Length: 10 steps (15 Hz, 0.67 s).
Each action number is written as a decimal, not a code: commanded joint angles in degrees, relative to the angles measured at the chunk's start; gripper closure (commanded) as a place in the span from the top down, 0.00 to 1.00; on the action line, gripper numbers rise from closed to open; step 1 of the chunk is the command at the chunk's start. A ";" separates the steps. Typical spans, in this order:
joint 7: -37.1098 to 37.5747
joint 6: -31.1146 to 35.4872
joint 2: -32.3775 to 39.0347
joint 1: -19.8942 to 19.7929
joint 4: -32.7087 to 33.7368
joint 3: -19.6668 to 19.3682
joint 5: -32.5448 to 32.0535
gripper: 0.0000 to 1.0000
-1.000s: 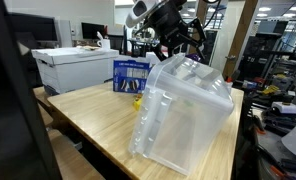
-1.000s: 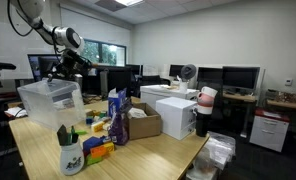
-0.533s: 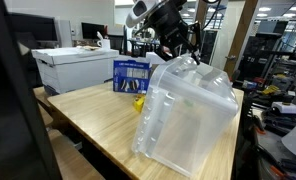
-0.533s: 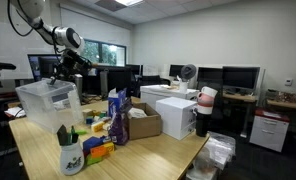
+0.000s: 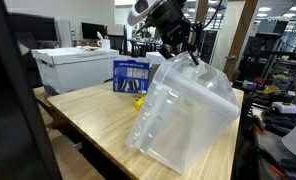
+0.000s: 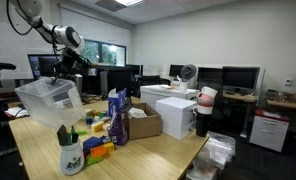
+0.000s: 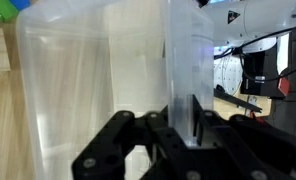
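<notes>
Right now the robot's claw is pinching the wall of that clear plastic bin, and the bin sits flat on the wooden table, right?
Not flat. The gripper does pinch the wall of the clear plastic bin, but the bin stands tipped on the wooden table, as an exterior view shows.

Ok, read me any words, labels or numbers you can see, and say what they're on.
No text is legible.
Print on the blue carton: too blurred to read.
White label on the clear plastic bin: too small to read.
Markings on the mug: too small to read.
</notes>
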 commanded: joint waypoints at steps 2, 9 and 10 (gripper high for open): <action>1.74 1.48 -2.81 -0.81 -2.02 0.19 1.34 0.03; 2.30 1.88 -4.28 -0.94 -3.62 0.05 1.74 0.03; 2.80 2.19 -4.70 -1.00 -4.23 0.01 2.10 0.03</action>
